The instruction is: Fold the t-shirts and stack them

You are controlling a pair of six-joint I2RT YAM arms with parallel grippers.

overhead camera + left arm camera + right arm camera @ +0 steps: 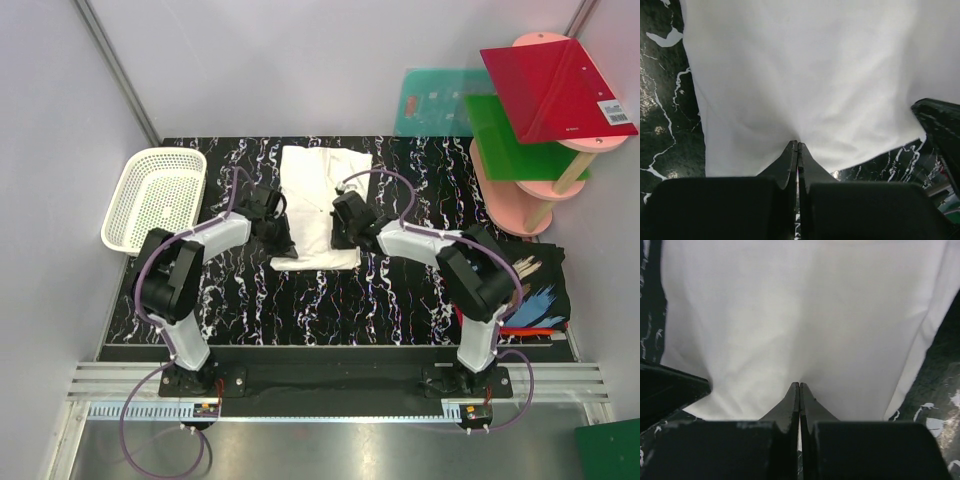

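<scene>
Toward the far middle of the table (400, 300) lies the white t-shirt (320, 190), spread flat as a tall rectangle with its printed side out of sight. We have both hands on its near hem. The left hand (797, 144) is pressed fully closed on the near-left part of that edge, and the right hand (799, 385) is pressed fully closed on the near-right part. The cloth puckers into each pair of tips, so we judge both pinches to have caught fabric. Holding the hem at two matched spots should let us carry it evenly toward the far edge for a crosswise fold.

The hands sit close together, so they have little room sideways between them. Bare marble lies open on the near side of the shirt and on both its flanks. A white mesh basket (155, 198) stands at the far left, apart from the shirt. The black t-shirt (535, 285) waits at the near right edge, with the red-orange t-shirt (535, 331) showing under it. A pink shelf stand (545, 190) crowds the far right corner.
</scene>
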